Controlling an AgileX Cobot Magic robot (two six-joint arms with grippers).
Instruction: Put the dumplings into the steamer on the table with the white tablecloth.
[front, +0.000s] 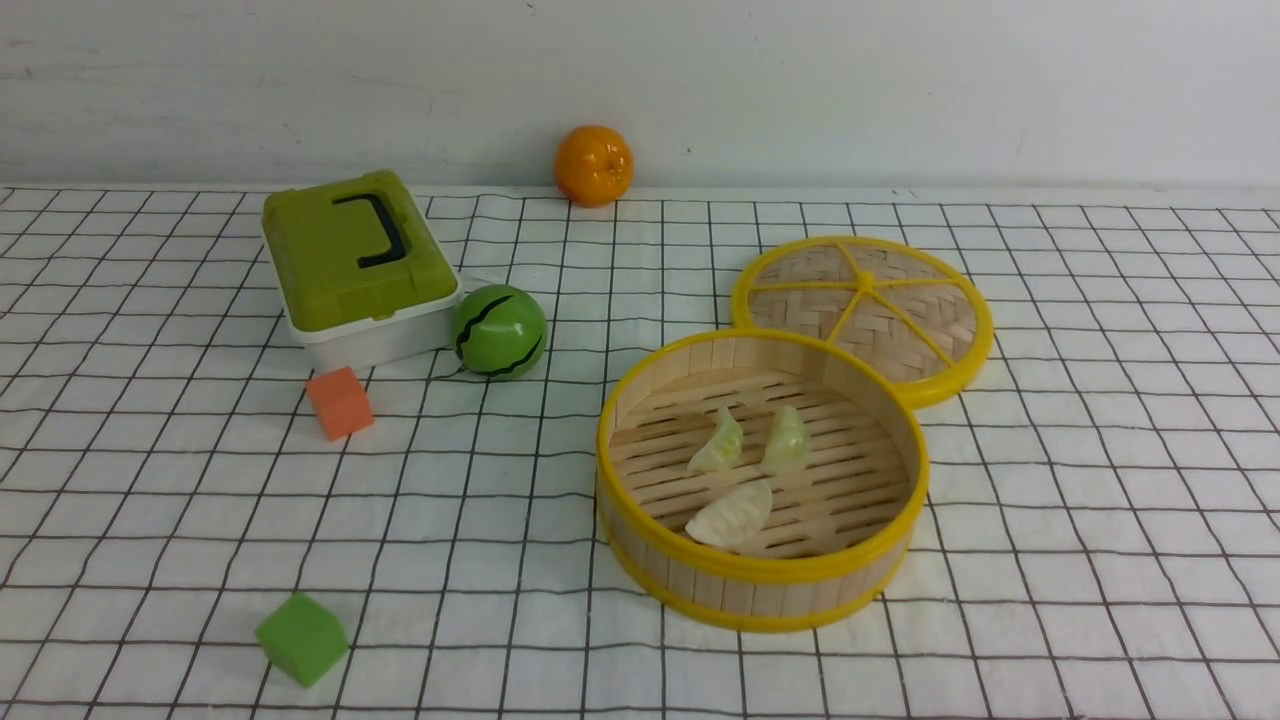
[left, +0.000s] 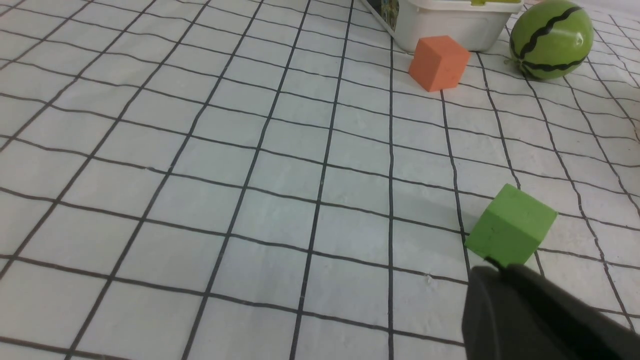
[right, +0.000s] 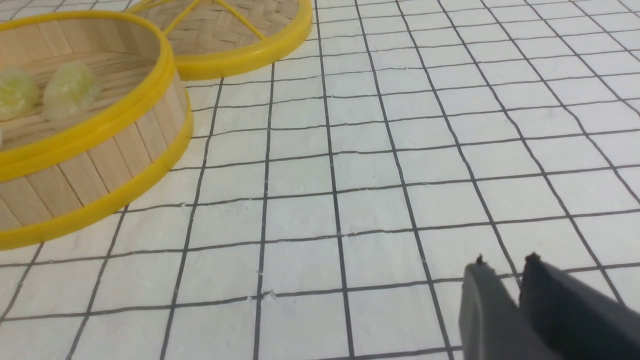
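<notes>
Far left on the tablecloth (front: 150, 470) the green cube (front: 301, 638) sits at about 7 o'clock of the scene. The left gripper (left: 492, 272) hangs just beside it, jaws pressed together on nothing. Up at 10 o'clock stand the orange cube (front: 340, 402), the green-lidded box (front: 352, 265) and the toy watermelon (front: 499, 331); an orange (front: 594, 165) rests at 12 o'clock by the wall.

Right of centre, the steamer (front: 760, 585) holds all three dumplings (front: 733, 516): two pale green ones side by side toward its middle, and the whitish one at about 7 o'clock of its floor. The lid (front: 865, 310) lies flat, touching the steamer's rim at about 1 o'clock.

Farther right, the right gripper (right: 505, 267) hovers over bare cloth, well apart from the steamer, jaws slightly parted and holding nothing.

The loading looks complete. What remains is probably a clean retreat: keep both arms high and clear of the basket so nothing nudges it.
</notes>
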